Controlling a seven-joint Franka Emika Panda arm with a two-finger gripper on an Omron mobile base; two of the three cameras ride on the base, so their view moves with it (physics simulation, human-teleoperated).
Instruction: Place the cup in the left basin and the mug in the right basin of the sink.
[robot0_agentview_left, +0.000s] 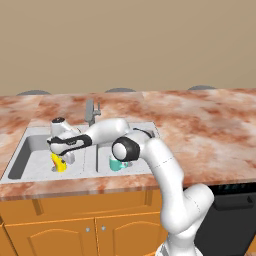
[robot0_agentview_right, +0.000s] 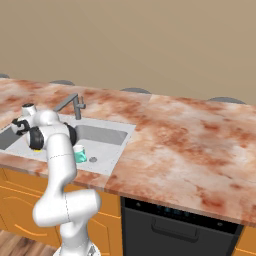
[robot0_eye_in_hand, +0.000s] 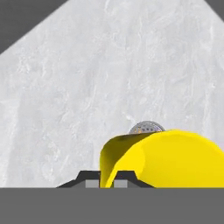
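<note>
The yellow cup (robot0_agentview_left: 59, 163) hangs tilted low in the left basin (robot0_agentview_left: 34, 150) of the sink (robot0_agentview_left: 30, 131), just above its floor. My gripper (robot0_agentview_left: 63, 157) is shut on the cup's wall. In the hand view the cup (robot0_eye_in_hand: 166, 159) looms large at the bottom, with its wall pinched between the dark tips of my gripper (robot0_eye_in_hand: 107, 182). The basin's round drain (robot0_eye_in_hand: 146, 127) peeks out behind its rim. The teal mug (robot0_agentview_left: 116, 163) stands upright in the right basin (robot0_agentview_left: 103, 152), partly behind my elbow. From the right base view the mug (robot0_agentview_right: 80, 153) sits beside that basin's drain (robot0_agentview_right: 93, 159).
The grey faucet (robot0_agentview_left: 91, 111) rises behind the divider, its spout swung over the left side. Marble counter (robot0_agentview_left: 200, 130) stretches to the right of the sink. A black dishwasher front (robot0_agentview_right: 175, 225) sits below the counter, and orange cabinet doors (robot0_agentview_left: 75, 232) lie under the sink.
</note>
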